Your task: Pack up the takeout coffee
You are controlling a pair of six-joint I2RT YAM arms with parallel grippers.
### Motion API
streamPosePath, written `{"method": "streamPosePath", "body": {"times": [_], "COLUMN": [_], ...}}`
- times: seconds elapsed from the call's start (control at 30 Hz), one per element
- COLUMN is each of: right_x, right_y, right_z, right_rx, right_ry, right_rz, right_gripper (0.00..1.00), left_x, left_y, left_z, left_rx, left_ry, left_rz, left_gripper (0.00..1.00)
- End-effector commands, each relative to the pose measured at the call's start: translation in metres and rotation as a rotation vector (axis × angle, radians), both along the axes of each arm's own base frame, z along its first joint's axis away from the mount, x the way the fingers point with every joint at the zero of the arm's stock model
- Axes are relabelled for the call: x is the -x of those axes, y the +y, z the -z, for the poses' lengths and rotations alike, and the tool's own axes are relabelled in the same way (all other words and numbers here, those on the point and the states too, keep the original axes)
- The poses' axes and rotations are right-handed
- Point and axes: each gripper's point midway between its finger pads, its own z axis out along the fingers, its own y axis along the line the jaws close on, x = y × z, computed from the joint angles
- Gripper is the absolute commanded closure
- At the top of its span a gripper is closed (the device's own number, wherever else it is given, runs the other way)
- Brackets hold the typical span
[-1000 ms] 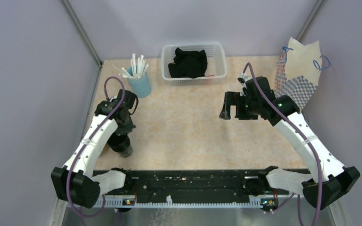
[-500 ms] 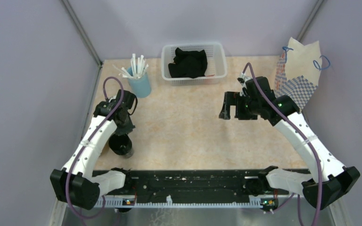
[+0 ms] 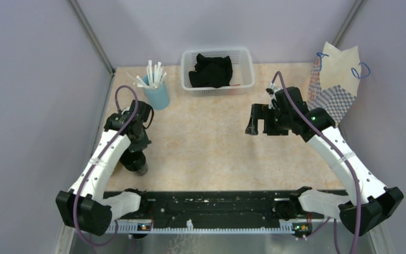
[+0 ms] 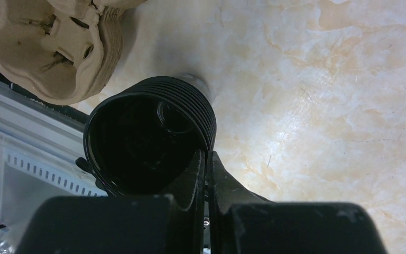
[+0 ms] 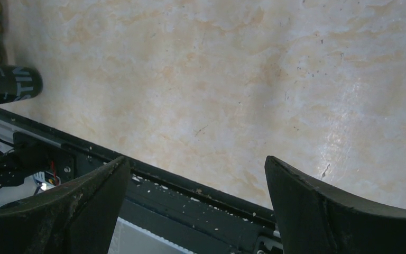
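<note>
Soft, even light falls from overhead, leaving only faint shadows on the surface (image 3: 206, 143). Close up, pale glare streaks the surface, the black cup (image 4: 148, 143) swallows all detail inside, and the left tool (image 4: 207, 156) and right tool (image 5: 195, 169) loom dark and blurred.

Brown carrier (image 4: 47, 47), black ribbed cup (image 4: 148, 137), blue tumbler (image 3: 158, 97), checked bag (image 3: 334, 101), marbled beige table (image 4: 322, 79)

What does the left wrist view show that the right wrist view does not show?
Only left wrist: the hollow wells of the brown moulded-pulp cup carrier, and the left gripper shut on the rim of the black ribbed cup. Only right wrist: the right gripper, open, holding nothing. Both: the black ribbed cup and the beige marbled tabletop.
</note>
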Motion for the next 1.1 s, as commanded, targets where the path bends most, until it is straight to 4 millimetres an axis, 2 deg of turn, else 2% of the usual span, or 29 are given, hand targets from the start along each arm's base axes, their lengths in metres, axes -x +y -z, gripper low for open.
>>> {"method": "streamPosePath", "body": {"times": [0.0, 0.23, 0.5, 0.77, 0.87, 0.97, 1.03, 1.07], "right_x": [-0.002, -0.002, -0.001, 0.000, 0.000, 0.000, 0.000, 0.000], "right_y": [0.001, 0.001, 0.001, 0.002, 0.004, 0.004, 0.004, 0.003], "right_z": [-0.008, -0.009, -0.011, -0.016, -0.016, -0.014, -0.013, -0.013], "right_rx": [-0.034, -0.035, -0.033, -0.041, -0.052, -0.049, -0.044, -0.042], "right_ry": [-0.034, -0.036, -0.037, -0.040, -0.036, -0.029, -0.023, -0.024], "right_rz": [0.012, 0.007, 0.002, 0.000, -0.004, -0.004, -0.005, -0.001], "right_gripper": [0.01, 0.01, 0.01, 0.01, 0.01, 0.01, 0.01, 0.01], "left_x": [-0.004, 0.004, 0.009, 0.001, -0.001, -0.007, -0.018, -0.025], "left_y": [0.002, 0.003, 0.003, -0.010, -0.010, -0.009, -0.020, -0.029], "left_z": [-0.017, -0.022, -0.049, -0.114, -0.150, -0.194, -0.213, -0.216], "left_rx": [0.002, 0.010, 0.013, 0.086, 0.089, 0.070, 0.076, 0.096], "left_ry": [-0.057, -0.043, -0.040, -0.227, -0.333, -0.465, -0.531, -0.557], "left_rz": [-0.012, -0.020, 0.007, 0.169, 0.232, 0.288, 0.393, 0.441], "left_gripper": [0.97, 1.00, 1.00, 1.00, 1.00, 1.00, 1.00, 1.00]}}
